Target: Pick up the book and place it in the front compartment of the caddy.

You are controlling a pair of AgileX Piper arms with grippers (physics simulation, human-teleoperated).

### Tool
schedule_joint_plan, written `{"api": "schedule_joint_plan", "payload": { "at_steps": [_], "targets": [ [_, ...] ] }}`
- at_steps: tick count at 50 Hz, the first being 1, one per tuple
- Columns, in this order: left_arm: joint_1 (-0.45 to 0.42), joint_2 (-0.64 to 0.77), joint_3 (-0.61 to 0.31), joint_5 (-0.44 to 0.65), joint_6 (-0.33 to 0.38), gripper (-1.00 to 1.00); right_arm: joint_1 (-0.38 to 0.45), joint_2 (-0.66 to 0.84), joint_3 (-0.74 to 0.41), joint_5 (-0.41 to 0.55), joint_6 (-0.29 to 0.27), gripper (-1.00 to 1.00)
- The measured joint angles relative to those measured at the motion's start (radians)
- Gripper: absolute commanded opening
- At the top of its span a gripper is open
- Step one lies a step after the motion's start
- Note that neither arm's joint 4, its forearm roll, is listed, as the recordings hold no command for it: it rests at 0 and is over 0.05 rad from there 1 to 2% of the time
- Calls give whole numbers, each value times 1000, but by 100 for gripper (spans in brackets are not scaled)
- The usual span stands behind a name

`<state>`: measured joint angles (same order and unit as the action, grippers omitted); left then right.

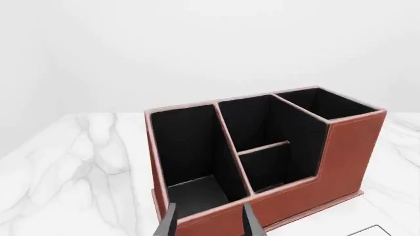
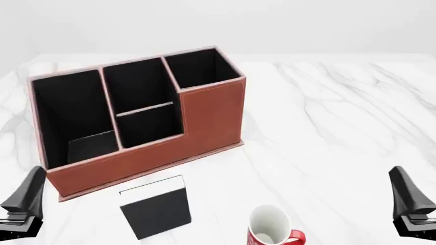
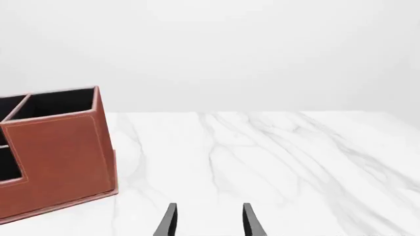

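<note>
- Standing upright on the white marble table (image 2: 327,117), the book (image 2: 155,205) rests black cover facing the near side, with its white page edge on top.
- Book position: near-left part of the table, just in front of the near wall of the caddy (image 2: 204,115), apart from it by a narrow strip of marble. No gripper touches it.
- The caddy stands far-left of the book, turned at a slight angle to the table edge. Reddish-brown outer walls, pale stitched edges, black lining.
- Caddy layout, front view: one large compartment at the left; a middle section split by a low divider into a near and a far cell; a taller compartment at the right behind the stepped-up wall. All compartments appear to hold nothing.
- A white-and-red mug (image 2: 270,228) stands upright to the right of the book, at the near edge, well apart from the caddy.
- Left gripper (image 1: 208,221): fingers parted with a clear gap, holding nothing, positioned just before the caddy's near wall.
- Right gripper (image 3: 208,220): fingers parted likewise, holding nothing, over bare marble to the right of the caddy.
</note>
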<state>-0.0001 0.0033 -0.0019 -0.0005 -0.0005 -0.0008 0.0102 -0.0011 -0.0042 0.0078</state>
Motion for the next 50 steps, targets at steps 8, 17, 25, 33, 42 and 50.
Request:
{"api": "schedule_joint_plan", "payload": {
  "at_steps": [8,17,25,33,42,50],
  "targets": [
    [-1,4,-2,-1,0,100,-4,10,-1,-4,7,100],
    [3,19,-3,-8,-5,100,-8,10,-2,-3,7,100],
    [30,130,0,-78,-8,100,-15,4,-3,1,6,100],
    [44,192,2,-116,-9,100,-19,1,-3,3,6,100],
    [45,226,2,-134,-10,100,-21,-1,-3,4,6,100],
    [34,247,-38,-93,63,100,-21,-1,-3,4,6,100]
  ]
}}
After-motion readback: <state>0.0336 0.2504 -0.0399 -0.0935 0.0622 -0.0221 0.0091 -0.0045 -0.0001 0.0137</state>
